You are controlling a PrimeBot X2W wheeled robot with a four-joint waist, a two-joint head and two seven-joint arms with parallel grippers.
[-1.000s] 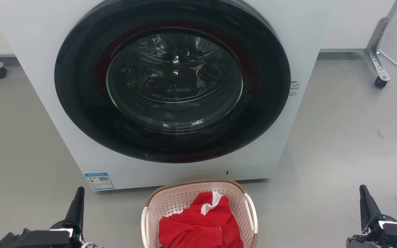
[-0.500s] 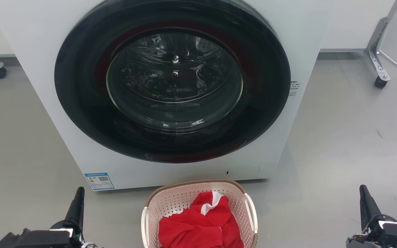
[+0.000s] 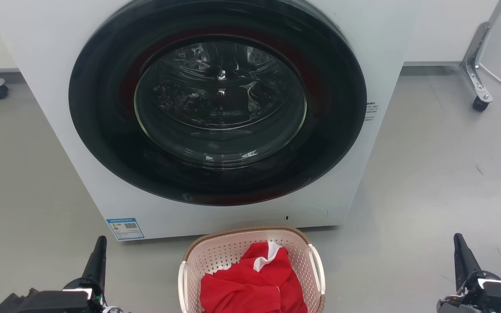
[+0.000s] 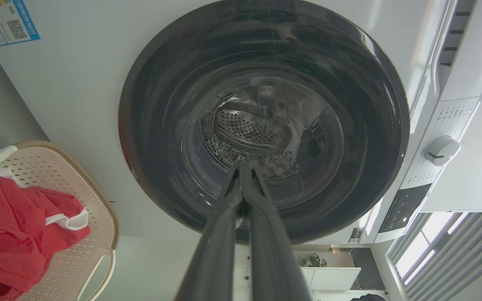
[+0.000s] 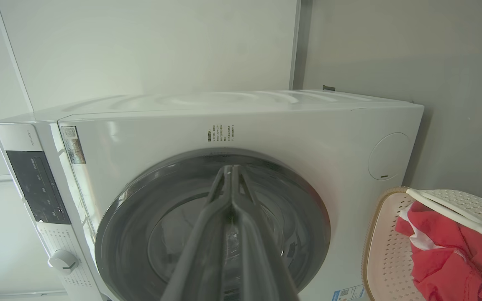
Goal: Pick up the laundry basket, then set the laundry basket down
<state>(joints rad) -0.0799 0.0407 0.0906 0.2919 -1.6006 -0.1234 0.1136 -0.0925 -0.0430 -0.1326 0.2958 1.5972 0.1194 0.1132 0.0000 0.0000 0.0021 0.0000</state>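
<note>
- We found the laundry basket standing on the grey floor, just in front of the washing machine and below its round glass door, which was shut.
- A red garment with white trim lay bunched inside the basket, between its two white handles.
- Our left hand hung low to the basket's left, well apart from it, fingers clenched together on nothing.
- Our right hand sat farther off on the basket's right, likewise clenched and empty.
- In each wrist view we saw the fingertips meeting before the door.
- A blue label was stuck near the machine's lower left corner.
</note>
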